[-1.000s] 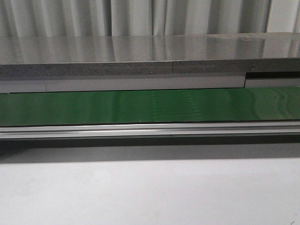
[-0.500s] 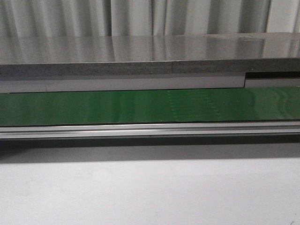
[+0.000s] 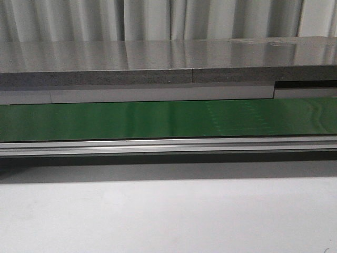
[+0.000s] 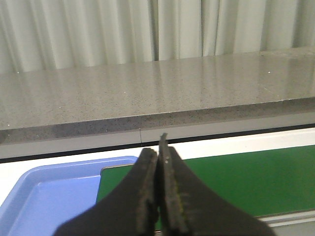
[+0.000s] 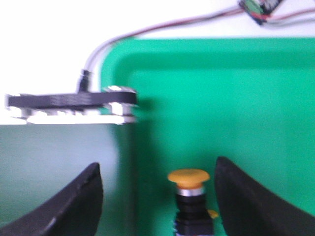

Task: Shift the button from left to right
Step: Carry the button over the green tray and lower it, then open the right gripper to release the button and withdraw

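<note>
In the right wrist view the button (image 5: 188, 178) lies on its side in a green tray (image 5: 231, 88): a round orange-yellow cap, a silver ring and a dark boxy body. My right gripper (image 5: 157, 164) is part open above it. The button is below the two fingers, touching neither and nearer one of them. In the left wrist view my left gripper (image 4: 158, 147) is shut with nothing in it, hanging over the end of the green belt (image 4: 246, 177). The front view shows neither gripper and no button.
The green belt (image 3: 158, 120) runs across the front view between a grey stone ledge (image 3: 158, 66) and an aluminium rail (image 3: 158, 146). A blue tray (image 4: 44, 196) sits at the belt's end. A dark toothed bar (image 5: 71, 100) and wires (image 5: 147, 32) lie beside the green tray.
A faint pale pattern on the green belt has drifted to the right across the front view. Nothing else there has moved.
</note>
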Controlling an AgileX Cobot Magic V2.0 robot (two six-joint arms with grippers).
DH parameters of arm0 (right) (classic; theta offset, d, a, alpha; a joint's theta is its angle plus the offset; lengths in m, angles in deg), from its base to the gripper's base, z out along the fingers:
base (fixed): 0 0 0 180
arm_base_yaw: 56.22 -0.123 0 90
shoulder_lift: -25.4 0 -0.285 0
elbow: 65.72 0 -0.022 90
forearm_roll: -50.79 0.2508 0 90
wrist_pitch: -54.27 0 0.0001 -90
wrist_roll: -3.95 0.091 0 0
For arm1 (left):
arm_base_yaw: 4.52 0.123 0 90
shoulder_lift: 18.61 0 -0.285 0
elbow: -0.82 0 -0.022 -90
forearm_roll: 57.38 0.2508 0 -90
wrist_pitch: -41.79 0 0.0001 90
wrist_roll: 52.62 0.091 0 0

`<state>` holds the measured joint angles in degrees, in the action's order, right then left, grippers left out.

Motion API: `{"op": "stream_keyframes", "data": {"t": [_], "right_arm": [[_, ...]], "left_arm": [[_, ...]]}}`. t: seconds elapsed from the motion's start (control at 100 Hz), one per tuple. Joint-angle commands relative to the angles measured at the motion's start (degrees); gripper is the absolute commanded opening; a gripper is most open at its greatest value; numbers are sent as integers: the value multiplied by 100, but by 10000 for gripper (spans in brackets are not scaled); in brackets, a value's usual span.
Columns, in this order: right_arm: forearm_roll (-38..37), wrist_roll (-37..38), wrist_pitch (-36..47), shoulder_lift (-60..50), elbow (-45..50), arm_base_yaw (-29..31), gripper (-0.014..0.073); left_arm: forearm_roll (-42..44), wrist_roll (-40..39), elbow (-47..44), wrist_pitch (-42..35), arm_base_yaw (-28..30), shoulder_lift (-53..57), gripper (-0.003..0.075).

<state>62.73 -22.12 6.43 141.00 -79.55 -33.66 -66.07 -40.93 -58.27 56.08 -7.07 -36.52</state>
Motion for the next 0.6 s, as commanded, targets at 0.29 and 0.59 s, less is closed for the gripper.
{"op": "stream_keyframes", "data": {"t": [0.29,0.59], "right_arm": [[398,19,269,-1283,-181,-1093,491],[467,215,500,-2147,177,-1686,491]], "left_arm": [[-62,-14,168,-467,-46,-57,-20],[-62,-14,168,-467,-46,-57,-20]]}}
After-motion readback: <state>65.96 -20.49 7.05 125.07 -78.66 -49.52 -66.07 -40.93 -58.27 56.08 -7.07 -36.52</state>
